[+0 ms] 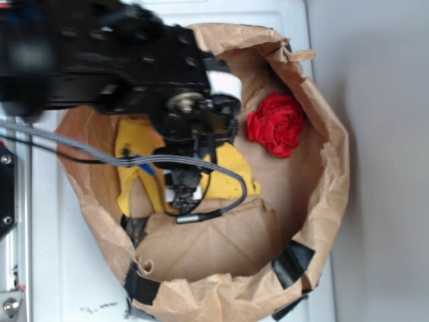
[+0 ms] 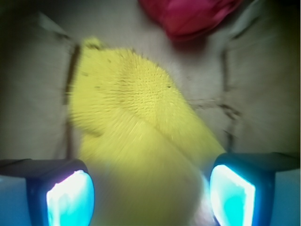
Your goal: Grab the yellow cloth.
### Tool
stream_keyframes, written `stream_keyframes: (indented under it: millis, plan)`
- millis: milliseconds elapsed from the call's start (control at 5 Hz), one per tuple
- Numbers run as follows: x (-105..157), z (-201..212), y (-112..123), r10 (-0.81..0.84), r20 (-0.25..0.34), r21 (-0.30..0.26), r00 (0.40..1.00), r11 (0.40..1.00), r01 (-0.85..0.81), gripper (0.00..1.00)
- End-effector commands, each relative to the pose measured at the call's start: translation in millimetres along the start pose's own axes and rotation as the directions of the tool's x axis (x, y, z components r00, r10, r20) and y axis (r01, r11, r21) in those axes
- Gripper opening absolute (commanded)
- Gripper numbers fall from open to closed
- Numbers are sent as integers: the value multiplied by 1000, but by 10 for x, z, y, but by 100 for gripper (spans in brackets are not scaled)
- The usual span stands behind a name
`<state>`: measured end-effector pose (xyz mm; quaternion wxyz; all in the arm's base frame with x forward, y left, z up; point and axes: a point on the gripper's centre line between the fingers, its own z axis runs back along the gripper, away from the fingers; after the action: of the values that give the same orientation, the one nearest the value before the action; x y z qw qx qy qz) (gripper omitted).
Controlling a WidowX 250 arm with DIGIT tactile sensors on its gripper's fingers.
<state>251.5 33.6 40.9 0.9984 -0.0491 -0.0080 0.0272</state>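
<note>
The yellow cloth (image 1: 234,172) lies rumpled on the floor of a brown paper bag (image 1: 315,201), partly hidden under the black arm. In the wrist view the yellow cloth (image 2: 136,122) fills the middle, a fold of it bulging up between the two blue-lit fingers (image 2: 70,197). My gripper (image 2: 150,190) is open, its jaws wide apart on either side of that fold and not pressing it. From outside, the gripper (image 1: 184,191) points down over the cloth's middle.
A red rosette-shaped cloth (image 1: 276,123) lies at the bag's far right, and shows as the red cloth (image 2: 188,16) at the wrist view's top. The bag's rolled-down walls ring the work area. A grey cable (image 1: 100,153) crosses the bag. A white surface (image 1: 53,255) lies beneath.
</note>
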Motion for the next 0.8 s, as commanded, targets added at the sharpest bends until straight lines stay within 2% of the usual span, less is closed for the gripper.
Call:
stream_keyframes:
  millis: [0,400,600]
  plan:
    - [-83,-278,189,5,-14,8,1000,1000,-5,0]
    - [44,-53,213,-5,53,-26,999,1000,7,0]
    - [-285,212,37,2,97,-44,995,999,2,0]
